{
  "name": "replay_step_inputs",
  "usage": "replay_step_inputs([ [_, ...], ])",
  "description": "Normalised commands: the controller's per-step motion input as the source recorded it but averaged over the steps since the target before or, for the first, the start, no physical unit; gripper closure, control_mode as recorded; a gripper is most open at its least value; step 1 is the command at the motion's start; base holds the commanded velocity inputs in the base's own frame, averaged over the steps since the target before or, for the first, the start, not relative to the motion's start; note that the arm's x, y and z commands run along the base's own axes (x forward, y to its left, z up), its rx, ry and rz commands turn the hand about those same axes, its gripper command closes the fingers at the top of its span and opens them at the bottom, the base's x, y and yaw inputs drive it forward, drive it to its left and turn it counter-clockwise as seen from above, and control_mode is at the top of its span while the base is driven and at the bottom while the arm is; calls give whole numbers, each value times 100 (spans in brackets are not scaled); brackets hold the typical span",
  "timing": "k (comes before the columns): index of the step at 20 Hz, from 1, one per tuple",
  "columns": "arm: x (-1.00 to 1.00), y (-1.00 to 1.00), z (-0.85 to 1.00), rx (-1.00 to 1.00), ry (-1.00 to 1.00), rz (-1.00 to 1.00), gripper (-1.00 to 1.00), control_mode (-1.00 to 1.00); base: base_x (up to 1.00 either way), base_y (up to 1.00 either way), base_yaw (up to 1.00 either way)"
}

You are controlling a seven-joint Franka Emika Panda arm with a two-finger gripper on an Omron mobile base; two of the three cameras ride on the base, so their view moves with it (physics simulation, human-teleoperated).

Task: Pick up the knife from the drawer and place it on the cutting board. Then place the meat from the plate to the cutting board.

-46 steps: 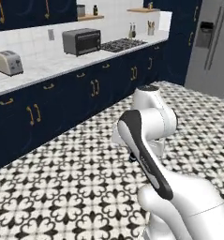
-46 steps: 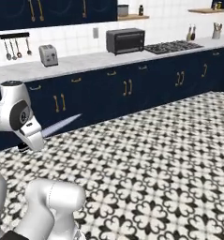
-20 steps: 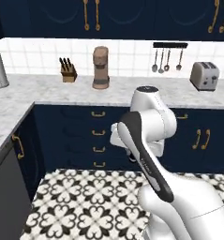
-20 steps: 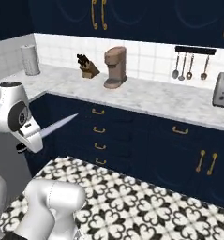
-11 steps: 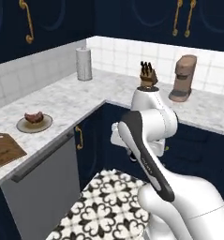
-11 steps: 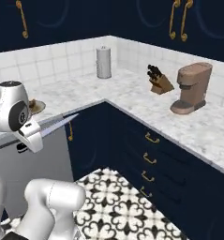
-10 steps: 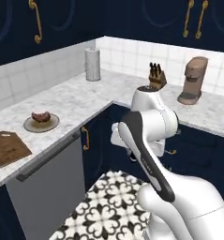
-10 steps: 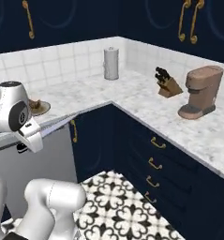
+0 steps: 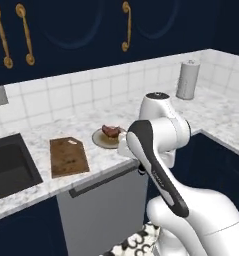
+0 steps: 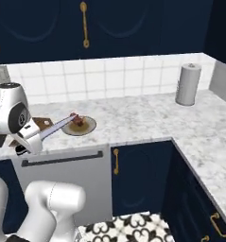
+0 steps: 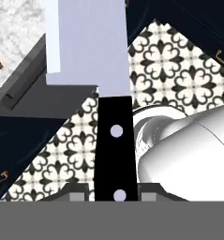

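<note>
Hand view looks straight down the knife (image 11: pixel 111 108): its black riveted handle is clamped between the jaws at the bottom, and the broad silver blade runs up and away over the patterned floor tiles (image 11: pixel 179 79) and the front edge of a grey appliance (image 11: pixel 24 79). The jaws are clenched on that handle.

From the right base view, the knife (image 10: pixel 55 128) sticks out from the gripper (image 10: pixel 25 144), its blade slanting up and to the right, with the tip showing in front of the plate (image 10: pixel 87 126). The blade is held in the air, in front of the surface (image 10: pixel 143 118) rather than resting on it.

Over in the left base view, the cutting board (image 9: pixel 68 156) lies flat on the marble surface (image 9: pixel 211 117), just right of the dark sink (image 9: pixel 8 167). The plate (image 9: pixel 102 141) sits beside the board to its right, near but not touching, and the meat (image 9: pixel 110 131) rests on it. The arm's white hand overlaps the plate's right edge in this view. Nothing lies on the board.

A grey paper towel roll (image 9: pixel 187 80) stands upright farther along the surface near the corner. Navy cabinet doors with brass pulls (image 9: pixel 26 35) hang above the white tile wall.
</note>
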Motion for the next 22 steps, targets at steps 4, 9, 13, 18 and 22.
replay_step_inputs([
  [4, 0, 0, 0, 0, 0, 0, 100, 100, 72, -1, 39],
  [9, 0, 0, 0, 0, 0, 0, 100, 100, 48, 7, 34],
  [13, 12, 0, 0, 1, 3, 6, 100, -100, 44, 6, 21],
  [18, 100, 32, -57, 0, 26, 20, 100, -100, 0, 0, 0],
  [22, 100, 50, -91, -7, 26, 17, 100, -100, 0, 0, 0],
])
